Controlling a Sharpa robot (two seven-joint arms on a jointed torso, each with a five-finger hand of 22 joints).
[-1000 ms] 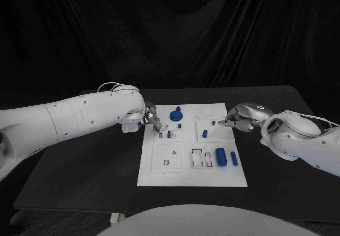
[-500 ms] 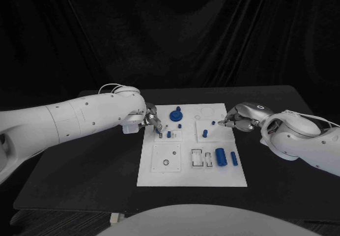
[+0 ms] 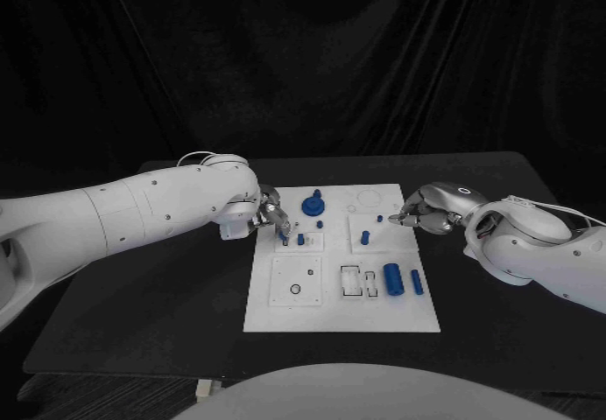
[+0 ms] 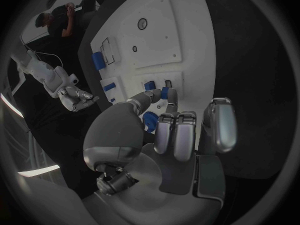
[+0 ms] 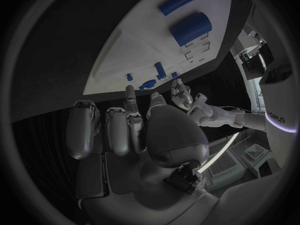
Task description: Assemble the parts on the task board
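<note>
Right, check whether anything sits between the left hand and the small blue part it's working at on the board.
Nothing visible does. The left hand is already at the task board: in the left wrist view its fingers pinch the small blue part just above the board, with other blue parts close beside them.

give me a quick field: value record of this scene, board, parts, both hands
board: white rectangular task board in the middle of the black table
loose parts: large blue cylinder and slimmer blue rod lying at the board's right side
standing parts: blue round knobbed piece near the far edge; short blue peg upright further right
left hand: over the board's far-left area, pinching a small blue piece at its fingertips
right hand: at the board's right edge, fingers curled; whether it holds anything is unclear
</note>
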